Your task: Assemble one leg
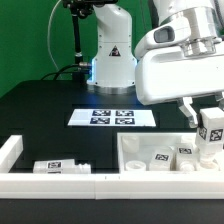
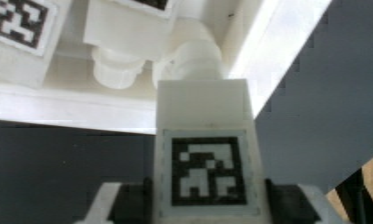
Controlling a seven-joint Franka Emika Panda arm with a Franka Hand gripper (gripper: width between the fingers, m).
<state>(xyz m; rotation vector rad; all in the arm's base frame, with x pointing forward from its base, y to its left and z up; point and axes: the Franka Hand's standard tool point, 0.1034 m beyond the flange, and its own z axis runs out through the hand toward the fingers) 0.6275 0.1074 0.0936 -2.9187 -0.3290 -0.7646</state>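
Observation:
My gripper (image 1: 208, 122) is shut on a leg (image 1: 211, 135), a small white peg with black-and-white tags. It holds the leg upright over the right end of the large white tray-shaped part (image 1: 135, 150). In the wrist view the leg (image 2: 206, 130) fills the middle, tag facing the camera, with a dark finger (image 2: 122, 204) pressed against each side. Its far end points at the tray part's white surface (image 2: 272, 50). Other tagged white pegs (image 1: 160, 156) lie inside the tray part. Another leg (image 1: 55, 167) lies at the exterior view's lower left.
The marker board (image 1: 113, 117) lies flat on the black table behind the tray part. A white rail (image 1: 10, 152) runs along the exterior view's left and front edges. The robot's base (image 1: 110, 60) stands at the back.

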